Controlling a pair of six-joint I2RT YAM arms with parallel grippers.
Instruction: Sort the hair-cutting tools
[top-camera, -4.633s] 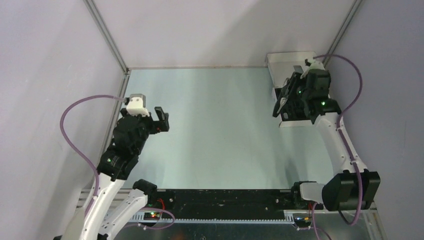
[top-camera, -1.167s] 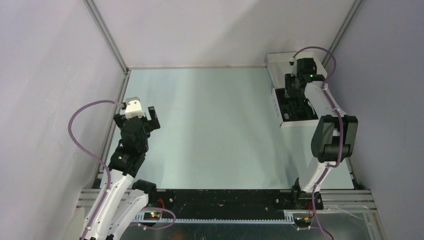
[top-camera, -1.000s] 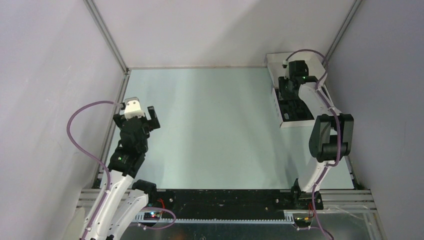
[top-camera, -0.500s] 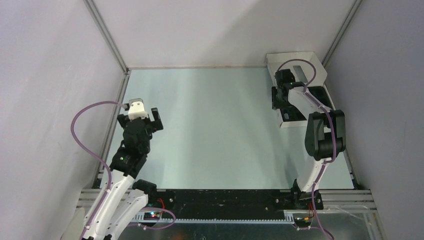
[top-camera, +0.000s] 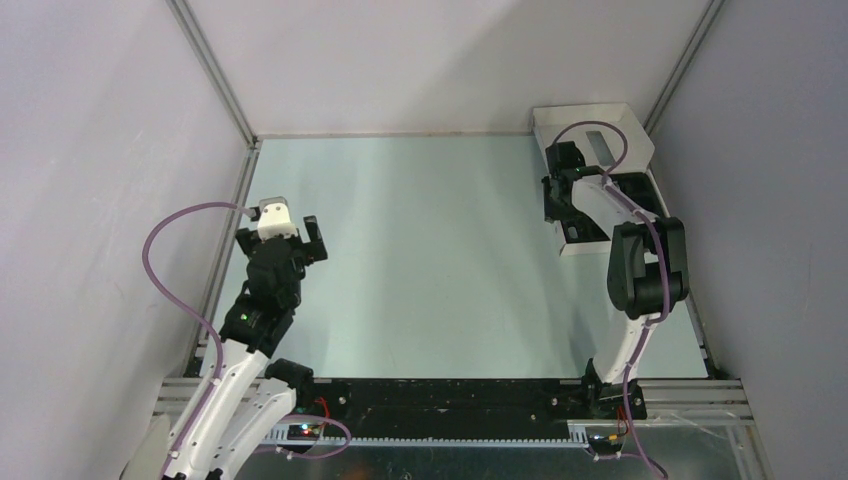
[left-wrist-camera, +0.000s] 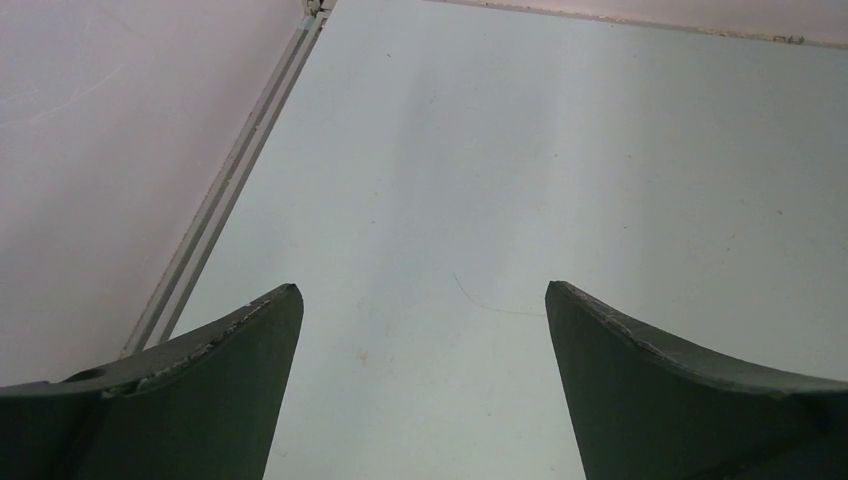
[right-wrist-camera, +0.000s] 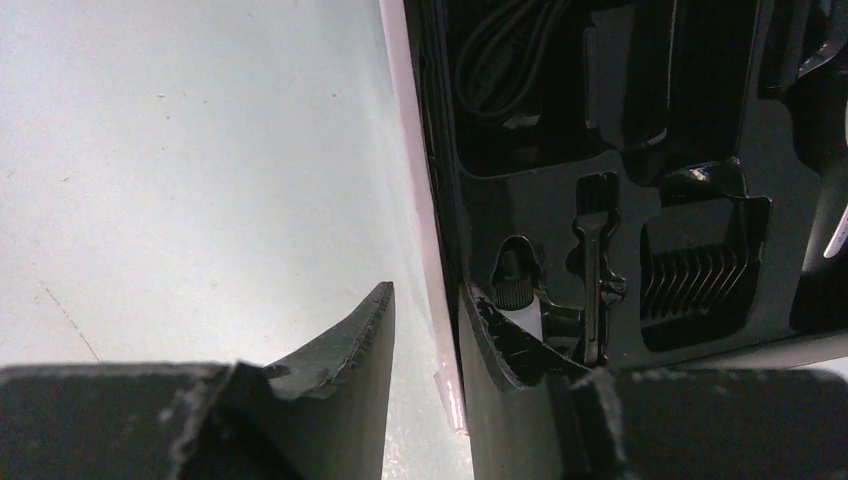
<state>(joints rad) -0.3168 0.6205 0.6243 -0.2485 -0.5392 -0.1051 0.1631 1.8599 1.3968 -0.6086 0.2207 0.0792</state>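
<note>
Left gripper hangs wide open over the table around 9 o'clock. Right gripper is up at 2 o'clock, jaws a little apart, straddling the 9 o'clock wall of the box, outer finger not touching. The cable, brush and comb sit in its black tray.

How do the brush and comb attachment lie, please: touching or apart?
Apart: the right wrist view shows a clear gap between the brush and the comb attachment.
</note>
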